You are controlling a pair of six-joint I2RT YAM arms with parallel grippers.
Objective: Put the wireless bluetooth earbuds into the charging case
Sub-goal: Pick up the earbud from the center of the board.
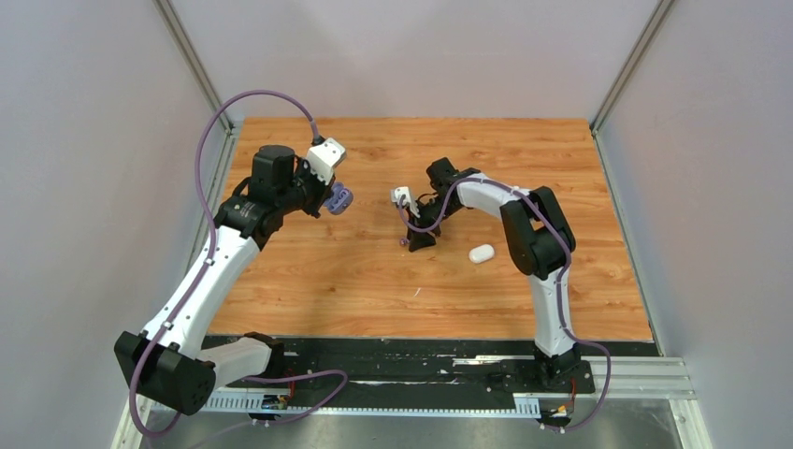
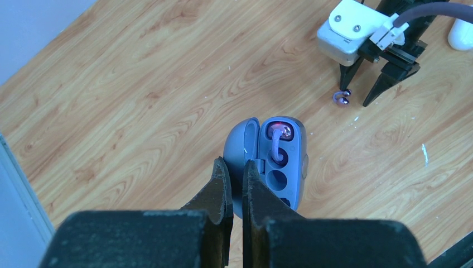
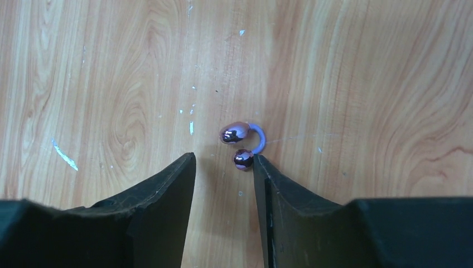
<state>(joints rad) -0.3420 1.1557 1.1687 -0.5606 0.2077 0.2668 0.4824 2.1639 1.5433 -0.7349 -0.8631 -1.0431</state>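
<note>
Part of the blue-grey charging case (image 2: 290, 167) is hiding behind the left gripper (image 2: 235, 164) at the middle of the left wrist view, so its lowest well is showing only as a dark sliver. The jaws are pressing almost together, pinching the case near where the open lid and the tray meet. The lid is standing open to the left. 1 purple earbud (image 2: 279, 134) is sitting in the top well, glowing pink; 2 round wells below it are showing dark.

Further right, the right gripper (image 3: 223, 159) is pointing down at the wooden table (image 3: 111, 84) with its jaws spread. A second purple earbud (image 3: 242, 146), 2 glossy beads on a curved hook, is lying on the table between the fingertips, just beside the right-hand one; whether it is touching is hard to tell.

At the upper right corner of the left wrist view, a white case (image 2: 462, 33) is lying on the table, cut off by the frame edge.
</note>
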